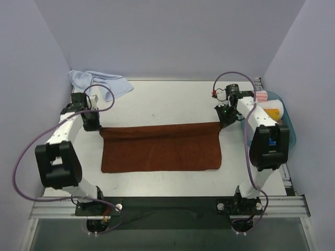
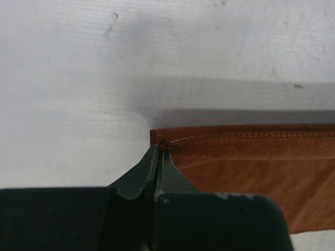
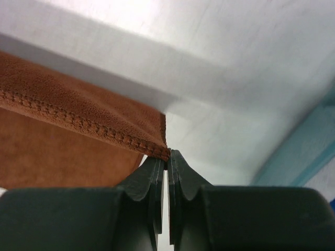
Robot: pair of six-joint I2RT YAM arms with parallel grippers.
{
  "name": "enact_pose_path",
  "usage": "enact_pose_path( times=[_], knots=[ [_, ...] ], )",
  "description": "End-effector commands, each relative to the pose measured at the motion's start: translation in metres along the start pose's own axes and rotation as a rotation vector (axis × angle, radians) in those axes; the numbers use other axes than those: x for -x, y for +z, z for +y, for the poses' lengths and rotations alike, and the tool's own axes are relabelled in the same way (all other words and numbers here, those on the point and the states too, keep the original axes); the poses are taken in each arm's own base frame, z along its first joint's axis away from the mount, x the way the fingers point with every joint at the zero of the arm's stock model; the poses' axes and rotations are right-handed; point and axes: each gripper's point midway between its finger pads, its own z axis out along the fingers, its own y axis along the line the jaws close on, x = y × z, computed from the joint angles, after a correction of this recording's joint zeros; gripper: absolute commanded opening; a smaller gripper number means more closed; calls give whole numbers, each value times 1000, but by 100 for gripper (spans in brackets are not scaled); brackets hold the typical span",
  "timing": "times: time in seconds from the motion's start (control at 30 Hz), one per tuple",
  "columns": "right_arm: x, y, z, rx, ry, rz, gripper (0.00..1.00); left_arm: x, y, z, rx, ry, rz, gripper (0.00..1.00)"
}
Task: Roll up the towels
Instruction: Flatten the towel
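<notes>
Rust-brown terry fills part of both of my wrist views. The rust-brown towel [image 1: 159, 149] lies spread wide across the middle of the tabletop [image 1: 157, 102], and I hold its two far corners. My left gripper [image 2: 158, 152] is clenched on the far-left corner, with the stitched hem pinched right at the tips. My right gripper [image 3: 168, 157] is closed on the far-right corner the same way, with only a sliver of gap between the jaws. From above, a darker band runs along the far edge. I read it as the hem raised or turned over toward me, but I cannot tell which. The light-blue towel [image 1: 99, 82] sits crumpled at the far-left corner of the tabletop, well apart from my work.

I judge this to be the very start of the first roll, with no turn yet formed. The next move calls for both arms to bring the far edge toward the near side together, level and at one pace, so the first turn lies straight. Both pinches are at the extreme tips, so a corner could slip out.
</notes>
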Motion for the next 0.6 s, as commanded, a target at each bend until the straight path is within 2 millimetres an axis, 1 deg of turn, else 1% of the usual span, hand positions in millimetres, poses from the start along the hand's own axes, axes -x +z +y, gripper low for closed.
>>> enact_pose_path(
  times=[0.0, 0.03, 0.07, 0.1, 0.13, 0.17, 0.2, 0.23, 0.27, 0.3, 0.33, 0.37, 0.4, 0.43, 0.47, 0.5, 0.53, 0.57],
  knots=[
    [31, 9, -17, -52, 11, -24, 0, 50, 30, -1, -4, -13, -92, 0],
    [35, 15, -18, -52, 10, -16, 0, 55, 37, -1, -13, -17, -89, 0],
    [34, 29, -21, -54, 12, 17, 0, 54, 53, -4, -34, -17, -63, 0],
    [38, 33, -22, -55, 11, 19, 0, 65, 56, -6, -44, -11, -79, 0],
    [47, 35, -25, -63, 9, 7, 0, 68, 61, -9, -50, -5, -75, 0],
    [50, 38, -28, -72, 7, 12, 0, 67, 75, -9, -56, 1, -55, 0],
    [49, 49, -29, -72, 10, 34, 0, 71, 80, -12, -62, 11, -55, 0],
    [59, 49, -33, -81, 14, 17, 0, 76, 88, -14, -63, 19, -50, 0],
    [58, 59, -35, -89, 19, 37, 0, 81, 93, -15, -62, 27, -54, 0],
    [61, 61, -38, -97, 22, 37, 0, 84, 97, -16, -62, 38, -54, 0],
    [70, 60, -42, -110, 23, 22, 0, 96, 97, -16, -55, 44, -75, 0],
    [69, 68, -45, -116, 26, 38, 0, 93, 109, -14, -50, 46, -53, 0],
    [72, 69, -49, -137, 26, 39, 0, 96, 113, -14, -48, 49, -51, 0],
    [73, 71, -51, -143, 28, 47, 0, 103, 120, -13, -45, 49, -55, 0],
    [79, 74, -55, -155, 26, 43, 0, 104, 123, -13, -44, 53, -47, 0],
    [78, 74, -57, -165, 28, 55, 0, 108, 124, -13, -44, 62, -50, 0],
    [79, 74, -59, -173, 26, 59, 0, 108, 128, -11, -48, 62, -43, 5],
    [83, 71, -62, -184, 31, 51, 11, 117, 125, -13, -59, 71, -58, 14]
  ],
)
